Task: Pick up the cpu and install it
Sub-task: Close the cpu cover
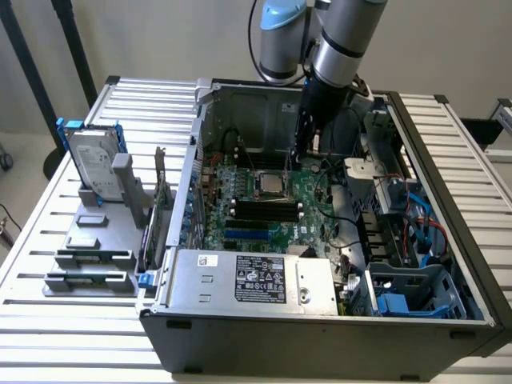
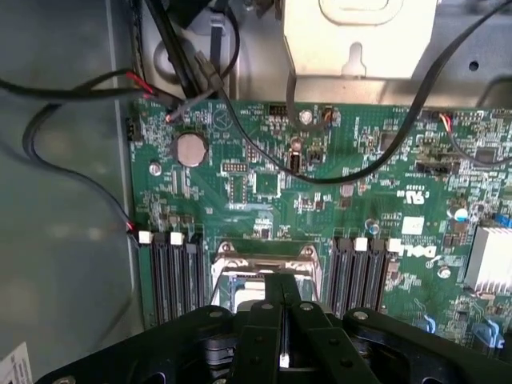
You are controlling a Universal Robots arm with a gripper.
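The cpu (image 1: 270,186) shows as a small silver square lying flat in the socket in the middle of the green motherboard (image 1: 240,216), inside the open computer case. My gripper (image 1: 298,162) hangs just above the board, a little toward the exterior view's right of the socket. In the wrist view the two black fingers (image 2: 268,336) are pressed together, with only a thin pale sliver between them. They stand over the socket's metal frame (image 2: 268,260) and hide most of what lies inside it.
A grey stand (image 1: 120,200) on the slatted table holds the hard drive with its blue bracket (image 1: 92,160) and dark memory sticks (image 1: 88,280). The power supply (image 1: 248,280) fills the case's front. Black cables (image 2: 336,172) cross the board near memory slots (image 2: 172,272) and a heat sink (image 2: 490,256).
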